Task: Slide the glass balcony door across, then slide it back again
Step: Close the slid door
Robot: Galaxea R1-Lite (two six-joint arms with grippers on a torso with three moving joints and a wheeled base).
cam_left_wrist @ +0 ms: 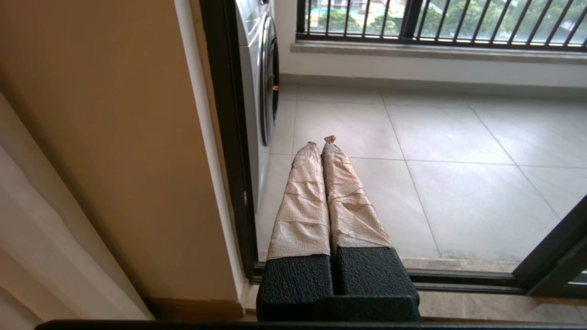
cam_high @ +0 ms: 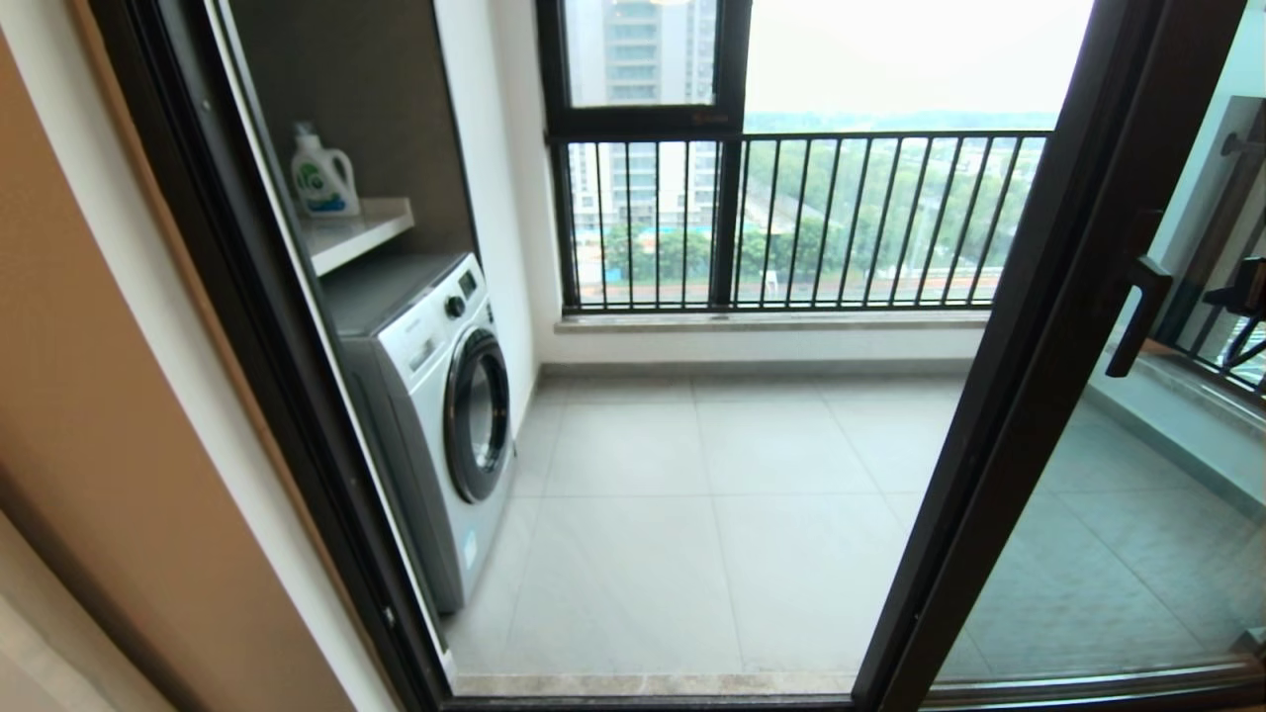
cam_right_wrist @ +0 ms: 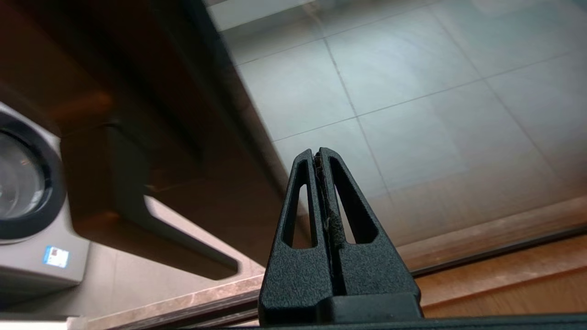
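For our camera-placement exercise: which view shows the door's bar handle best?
The head view: the door handle stands sharp and whole on the frame. The right wrist view shows it close but blurred; the left wrist view misses it.

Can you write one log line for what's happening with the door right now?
door: open | left gripper: shut, empty | right gripper: shut, beside handle

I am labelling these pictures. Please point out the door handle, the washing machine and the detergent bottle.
door handle (cam_high: 1137,316): head view, middle of the dark bar.
washing machine (cam_high: 477,415): head view, round door on its front.
detergent bottle (cam_high: 322,178): head view, white body, on the shelf above the washer.
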